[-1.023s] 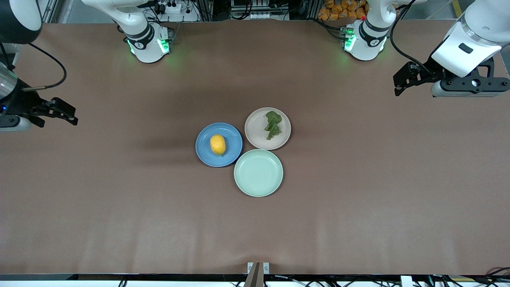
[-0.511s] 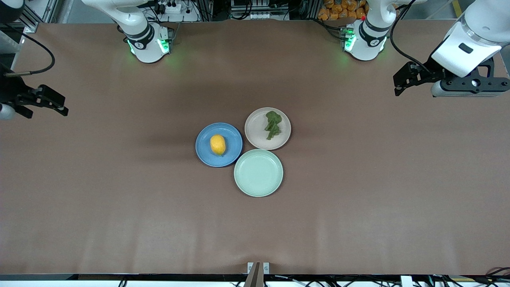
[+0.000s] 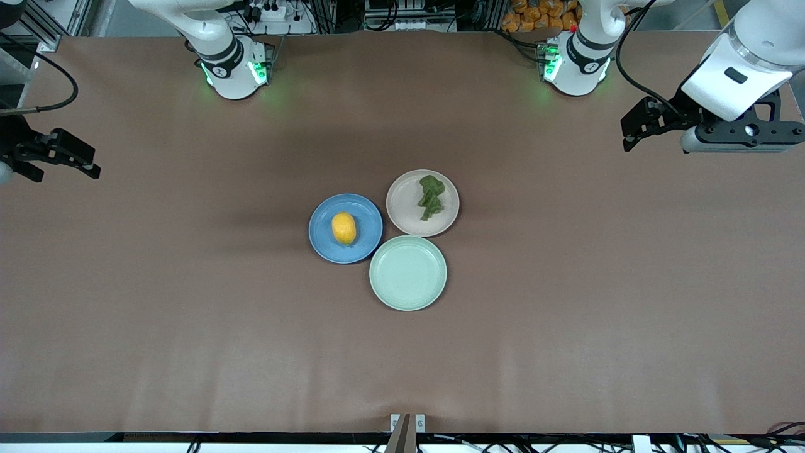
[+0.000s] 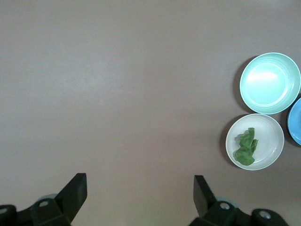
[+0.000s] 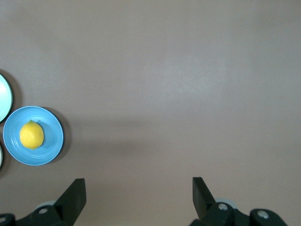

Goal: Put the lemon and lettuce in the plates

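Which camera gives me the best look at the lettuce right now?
The left wrist view: the lettuce lies unobstructed in the beige plate, its ruffled outline clear. The front view shows it too, smaller, on the same plate. The right wrist view does not show it.

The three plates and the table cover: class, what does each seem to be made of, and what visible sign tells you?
Blue plate, beige plate and mint plate: probably plastic or melamine, judging by flat even colour, smooth faces and a soft sheen; glazed ceramic remains possible. Table cover: looks like matte brown cloth or paper, with faint creases and no glare.
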